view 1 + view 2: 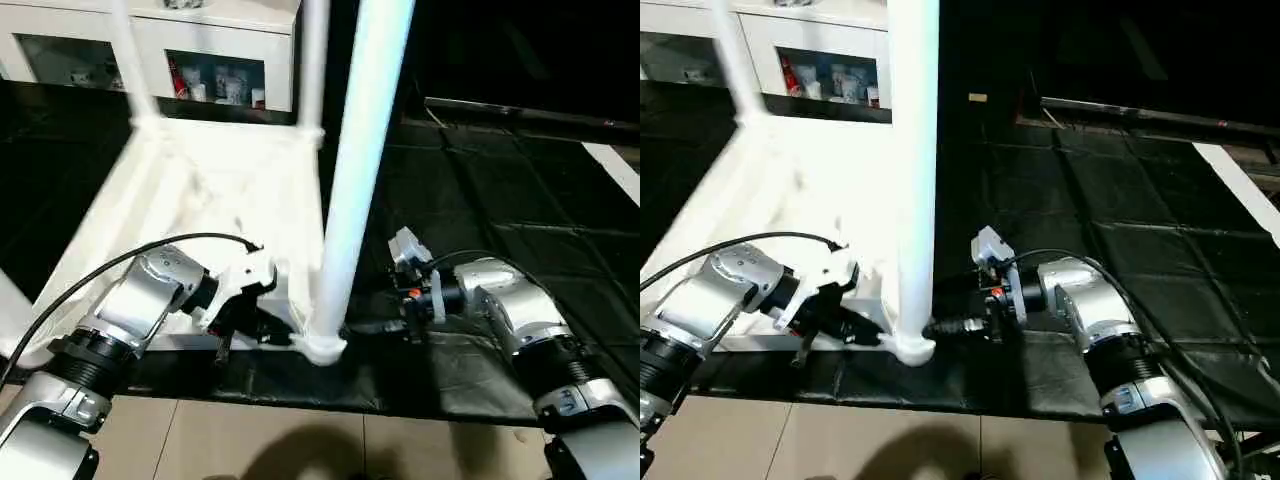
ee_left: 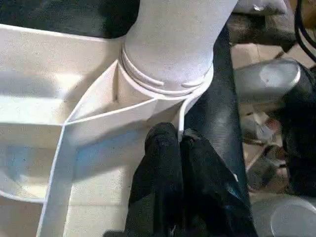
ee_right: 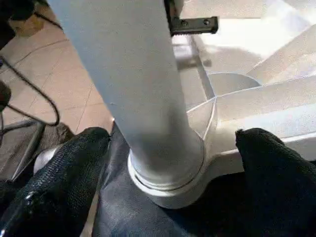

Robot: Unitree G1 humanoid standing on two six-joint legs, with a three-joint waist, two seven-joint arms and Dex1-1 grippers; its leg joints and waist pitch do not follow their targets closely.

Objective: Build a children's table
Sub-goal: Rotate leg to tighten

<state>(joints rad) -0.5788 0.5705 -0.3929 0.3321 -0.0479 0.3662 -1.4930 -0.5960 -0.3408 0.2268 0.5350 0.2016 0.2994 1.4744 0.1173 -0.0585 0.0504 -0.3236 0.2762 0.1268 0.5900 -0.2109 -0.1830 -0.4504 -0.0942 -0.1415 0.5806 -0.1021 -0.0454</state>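
Left gripper (image 2: 180, 143) pinches the tabletop (image 1: 200, 190) rim; right gripper (image 3: 173, 148) gapes around the leg (image 3: 133, 89).

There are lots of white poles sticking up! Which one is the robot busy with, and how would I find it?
Find the big white table top lying upside down on the black floor mat. Go to its corner nearest the robot, between the left gripper and right gripper. The leg standing there looks thickest and closest; two other legs stand back by the cabinet.
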